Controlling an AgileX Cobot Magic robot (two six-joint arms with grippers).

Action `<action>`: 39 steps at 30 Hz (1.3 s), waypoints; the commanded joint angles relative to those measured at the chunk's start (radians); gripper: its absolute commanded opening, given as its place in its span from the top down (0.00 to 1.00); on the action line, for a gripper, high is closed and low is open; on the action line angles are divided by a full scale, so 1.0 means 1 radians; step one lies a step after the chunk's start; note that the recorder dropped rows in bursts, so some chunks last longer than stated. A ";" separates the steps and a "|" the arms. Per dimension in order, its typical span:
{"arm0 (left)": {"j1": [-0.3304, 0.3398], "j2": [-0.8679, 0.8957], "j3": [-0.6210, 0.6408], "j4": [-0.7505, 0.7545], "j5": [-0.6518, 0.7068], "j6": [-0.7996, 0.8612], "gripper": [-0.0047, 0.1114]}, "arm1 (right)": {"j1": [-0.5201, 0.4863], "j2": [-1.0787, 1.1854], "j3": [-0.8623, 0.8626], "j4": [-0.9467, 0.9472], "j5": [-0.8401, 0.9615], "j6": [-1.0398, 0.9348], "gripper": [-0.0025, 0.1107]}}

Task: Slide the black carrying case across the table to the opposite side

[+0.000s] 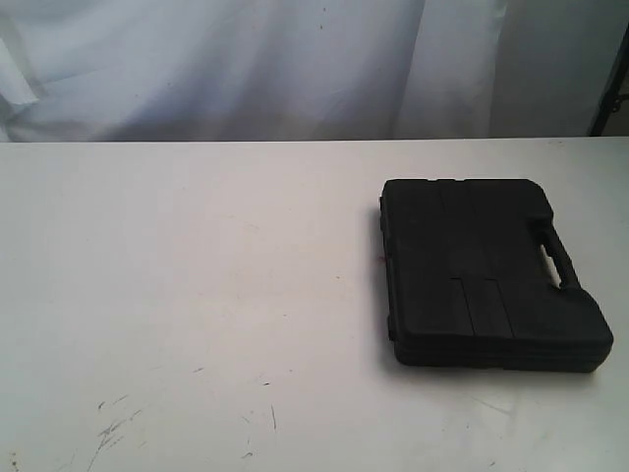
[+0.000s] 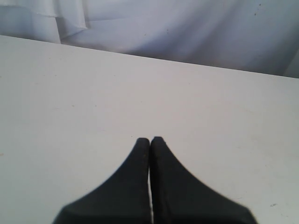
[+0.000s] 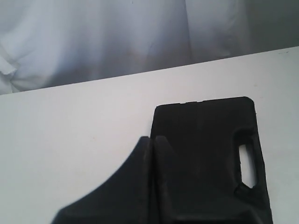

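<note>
The matte black case [image 1: 486,270] lies flat on the right part of the white table [image 1: 197,295], its slot handle [image 1: 558,264] on the right edge. No arm shows in the exterior view. In the right wrist view my right gripper [image 3: 153,138] is shut and empty, hovering over the near left edge of the case [image 3: 210,154], whose handle slot [image 3: 247,164] shows white table through it. In the left wrist view my left gripper [image 2: 150,139] is shut with nothing in it, above bare table [image 2: 93,102]. The case is out of that view.
White cloth [image 1: 246,59] hangs behind the table's far edge. Dark scuff marks [image 1: 113,428] dot the near left of the tabletop. A tiny red dot [image 1: 378,259] sits just left of the case. A dark frame [image 1: 614,69] stands at the back right.
</note>
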 commanded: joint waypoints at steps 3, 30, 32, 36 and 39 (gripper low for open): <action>-0.006 -0.004 0.004 0.001 -0.002 -0.001 0.96 | -0.107 -0.249 0.241 -0.019 -0.089 -0.005 0.98; -0.006 -0.004 0.004 0.001 -0.002 -0.001 0.96 | -0.276 -0.827 0.889 -0.022 -0.395 -0.178 0.98; -0.006 -0.004 0.004 0.001 -0.002 -0.001 0.96 | -0.276 -0.830 0.919 -0.022 -0.422 -0.178 0.98; -0.006 -0.004 0.004 0.001 -0.002 -0.001 0.96 | -0.276 -0.830 0.955 -0.022 -0.472 -0.178 0.98; -0.006 -0.004 0.004 0.001 -0.002 -0.001 0.96 | -0.274 -0.830 0.955 -0.022 -0.439 -0.178 0.98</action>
